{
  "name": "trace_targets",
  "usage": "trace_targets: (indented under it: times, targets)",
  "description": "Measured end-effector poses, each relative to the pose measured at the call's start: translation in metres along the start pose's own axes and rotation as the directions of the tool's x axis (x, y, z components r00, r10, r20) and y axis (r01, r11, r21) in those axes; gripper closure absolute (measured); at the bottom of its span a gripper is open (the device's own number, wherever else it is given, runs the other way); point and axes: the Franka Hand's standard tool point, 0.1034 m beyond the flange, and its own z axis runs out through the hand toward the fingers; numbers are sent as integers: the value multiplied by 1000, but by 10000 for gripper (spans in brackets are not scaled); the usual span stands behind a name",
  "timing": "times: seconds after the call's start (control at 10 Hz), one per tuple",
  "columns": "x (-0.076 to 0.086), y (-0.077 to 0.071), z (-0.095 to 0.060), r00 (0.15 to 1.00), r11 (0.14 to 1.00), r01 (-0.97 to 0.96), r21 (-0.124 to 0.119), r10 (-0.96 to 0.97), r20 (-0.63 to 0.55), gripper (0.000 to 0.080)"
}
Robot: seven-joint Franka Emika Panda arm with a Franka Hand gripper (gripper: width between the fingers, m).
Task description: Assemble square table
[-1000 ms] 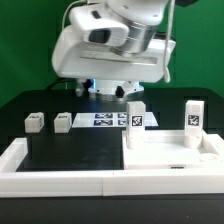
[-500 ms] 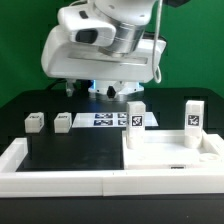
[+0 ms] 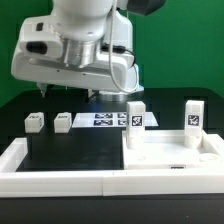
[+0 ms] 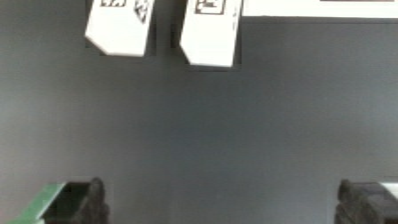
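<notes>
The square table's white slab (image 3: 170, 152) lies at the exterior view's right, with two white tagged legs standing on it, one (image 3: 135, 114) at its far left corner and one (image 3: 192, 115) at its far right. Two more small tagged legs (image 3: 35, 122) (image 3: 63, 121) lie loose on the black table at the left. In the wrist view these two legs (image 4: 121, 25) (image 4: 214, 35) show ahead of my gripper (image 4: 224, 205). It is open and empty, its dark fingertips (image 4: 80, 202) wide apart over bare black table, well clear of both legs.
The marker board (image 3: 105, 120) lies flat between the loose legs and the slab; its edge shows in the wrist view (image 4: 320, 8). A long white border rail (image 3: 60, 182) runs along the front and left of the table. The arm's white body (image 3: 75, 50) hangs over the back left.
The arm has swung toward the exterior view's left, from above the marker board to above the two loose legs. The parts have not moved.
</notes>
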Motion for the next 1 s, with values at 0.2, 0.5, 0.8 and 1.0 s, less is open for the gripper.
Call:
trace_targets:
  times: [0.2,0.5,0.8,1.0]
  targets:
    - [0,5,6,1000,1000,1,2,-1,-6,151]
    - [-1,4,7,1000,1000,26,7,-26,0,151]
    - [-19,8,21,988,986,145,85,-150,45,151]
    - [-26,4,31,988,985,135,105,-142,60,151]
